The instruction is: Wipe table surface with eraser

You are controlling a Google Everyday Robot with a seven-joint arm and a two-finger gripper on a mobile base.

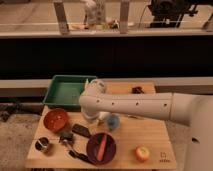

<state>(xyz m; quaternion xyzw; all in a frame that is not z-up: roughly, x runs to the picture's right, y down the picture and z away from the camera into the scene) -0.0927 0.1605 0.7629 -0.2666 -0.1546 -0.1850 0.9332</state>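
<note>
The eraser (81,131) is a flat black block lying on the tan wooden table surface (145,131), left of centre, between the red bowl and the purple bowl. My white arm (145,105) reaches in from the right over the middle of the table. My gripper (92,118) hangs at the arm's left end, mostly hidden under the wrist. It is just up and to the right of the eraser and apart from it. A small printed mark (162,156) shows near the table's front right corner.
A green tray (69,91) sits at the back left. A red bowl (55,119), a dark corded gadget (66,136) and a metal cup (43,145) stand at the left. A purple bowl (94,150) holds a carrot (102,146). Also a blue object (113,121) and an orange fruit (142,153).
</note>
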